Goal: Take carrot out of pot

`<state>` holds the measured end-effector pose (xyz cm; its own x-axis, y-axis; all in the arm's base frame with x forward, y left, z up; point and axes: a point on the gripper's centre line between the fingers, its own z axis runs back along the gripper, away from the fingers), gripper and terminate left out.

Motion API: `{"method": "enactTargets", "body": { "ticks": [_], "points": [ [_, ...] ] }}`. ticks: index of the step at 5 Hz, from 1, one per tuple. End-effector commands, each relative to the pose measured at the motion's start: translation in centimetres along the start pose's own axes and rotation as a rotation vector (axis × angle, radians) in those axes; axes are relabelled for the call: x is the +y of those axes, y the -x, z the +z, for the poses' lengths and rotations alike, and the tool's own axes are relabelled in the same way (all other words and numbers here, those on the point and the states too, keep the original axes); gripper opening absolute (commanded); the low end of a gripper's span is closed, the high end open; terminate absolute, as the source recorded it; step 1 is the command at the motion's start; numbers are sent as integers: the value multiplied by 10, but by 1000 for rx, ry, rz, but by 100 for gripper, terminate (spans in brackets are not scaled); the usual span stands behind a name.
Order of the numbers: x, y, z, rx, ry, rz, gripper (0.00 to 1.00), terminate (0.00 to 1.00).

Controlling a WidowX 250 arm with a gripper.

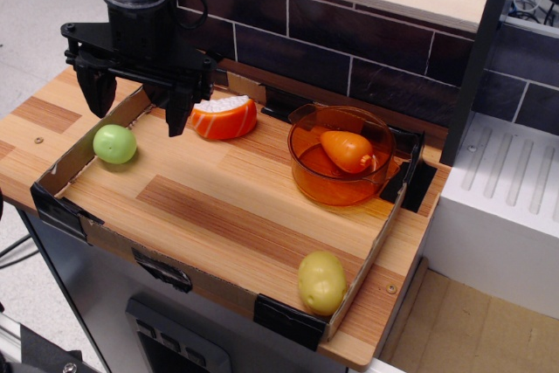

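no readable writing showed on the striped wooden board [218, 207] before dark brick tiles [349, 63]. the small smooth orange plastic carrot [347, 150] lay inside the round translucent orange plastic pot [327, 185], while the black gripper [137, 100] hung spread and empty, well apart, at the left.

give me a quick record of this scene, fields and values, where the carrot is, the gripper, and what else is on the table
carrot: inside the pot, not yet removed
pot: back right of the table
gripper: open, empty, raised over the back left, away from the pot
orange-and-white slice: just right of the gripper
green ball: left edge
yellow-green lump: front right corner
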<state>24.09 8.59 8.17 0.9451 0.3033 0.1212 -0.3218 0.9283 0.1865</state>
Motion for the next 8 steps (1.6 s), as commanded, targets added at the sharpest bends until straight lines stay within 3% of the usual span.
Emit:
{"method": "enactTargets", "body": {
  "ticks": [1, 2, 5, 6, 7, 8],
  "points": [
    [0, 0, 0, 0, 0, 0, 100, 0],
    [-19, 3, 9, -21, 19, 86, 100, 0],
    [-82, -27, 51, -29, 284, 655, 100, 0],
    [-102, -36, 57, 6, 351, 802, 100, 0],
    [-120, -41, 48, 34, 362, 894, 100, 0],
    [-132, -47, 33, 54, 307, 966, 100, 0]
  ]
}}
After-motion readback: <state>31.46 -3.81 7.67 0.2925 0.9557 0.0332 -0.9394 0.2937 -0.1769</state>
